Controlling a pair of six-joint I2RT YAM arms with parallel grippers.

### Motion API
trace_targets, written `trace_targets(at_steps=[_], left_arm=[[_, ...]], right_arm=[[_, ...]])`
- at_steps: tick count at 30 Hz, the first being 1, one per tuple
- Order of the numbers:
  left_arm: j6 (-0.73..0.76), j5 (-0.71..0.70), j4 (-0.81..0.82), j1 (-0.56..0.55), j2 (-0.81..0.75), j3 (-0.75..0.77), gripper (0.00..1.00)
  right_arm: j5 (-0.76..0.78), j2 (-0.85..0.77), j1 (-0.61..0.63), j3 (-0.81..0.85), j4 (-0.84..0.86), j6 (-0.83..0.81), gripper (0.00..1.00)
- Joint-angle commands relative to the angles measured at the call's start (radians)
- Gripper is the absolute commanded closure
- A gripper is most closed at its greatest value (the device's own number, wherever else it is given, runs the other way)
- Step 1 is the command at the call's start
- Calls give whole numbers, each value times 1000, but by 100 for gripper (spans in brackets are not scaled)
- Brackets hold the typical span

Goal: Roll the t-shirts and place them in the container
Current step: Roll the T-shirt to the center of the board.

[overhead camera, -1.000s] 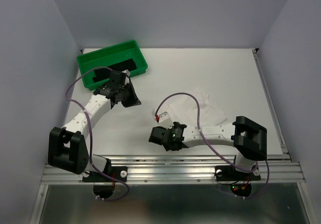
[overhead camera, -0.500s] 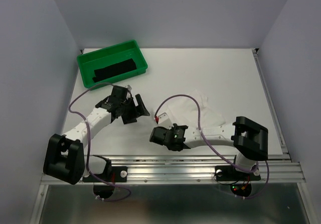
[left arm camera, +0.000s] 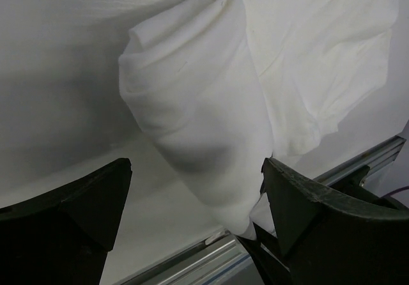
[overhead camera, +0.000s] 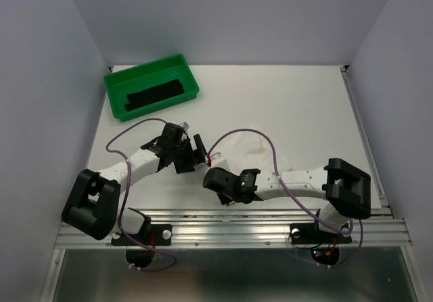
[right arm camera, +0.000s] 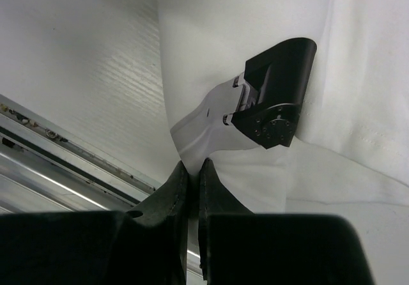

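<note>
The white t-shirt (overhead camera: pixel 252 150) lies crumpled at the table's middle front, partly rolled into a loose cone (left arm camera: pixel 198 119). My left gripper (overhead camera: pixel 199 152) hovers over its left end. The jaws (left arm camera: pixel 197 165) are open wide, one finger on each side of the roll, and touch nothing. My right gripper (overhead camera: pixel 215 179) is shut on the shirt's near edge (right arm camera: pixel 192 165), with a fold of cloth pinched between the fingertips. The black t-shirt (overhead camera: pixel 155 93) lies as a long strip inside the green tray (overhead camera: pixel 115 85) at the back left.
An aluminium rail (overhead camera: pixel 230 222) runs along the table's near edge, close below both grippers (right arm camera: pixel 57 141). Purple cables (overhead camera: pixel 247 131) arc over the white shirt. The two gripper heads are nearly touching. Walls close in the table on three sides.
My left gripper has opened and swung from the tray's front edge to the white shirt. My right gripper has shut on the shirt's edge and shifted slightly left.
</note>
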Motion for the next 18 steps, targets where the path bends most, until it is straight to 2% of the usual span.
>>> trace_targets(at_steps=[1, 10, 13, 14, 16, 17, 18], left_arm=[[-12, -3, 64, -3, -2, -35, 5], [-47, 11, 173, -6, 54, -61, 5], [-68, 19, 216, -12, 82, -60, 11], [-73, 23, 225, -14, 91, -56, 14], [-87, 22, 238, -21, 113, -41, 26], [-97, 29, 235, -24, 116, -35, 39], [-105, 34, 232, -29, 120, -23, 48]], right_arm=[[-56, -64, -16, -16, 84, 27, 99], [-120, -101, -38, -48, 127, 43, 99], [-127, -104, -47, -55, 130, 46, 99], [-127, -104, -47, -56, 130, 46, 99], [-125, -105, -47, -59, 129, 44, 99], [-121, -105, -47, -61, 127, 41, 99], [-116, -107, -47, -59, 118, 37, 99]])
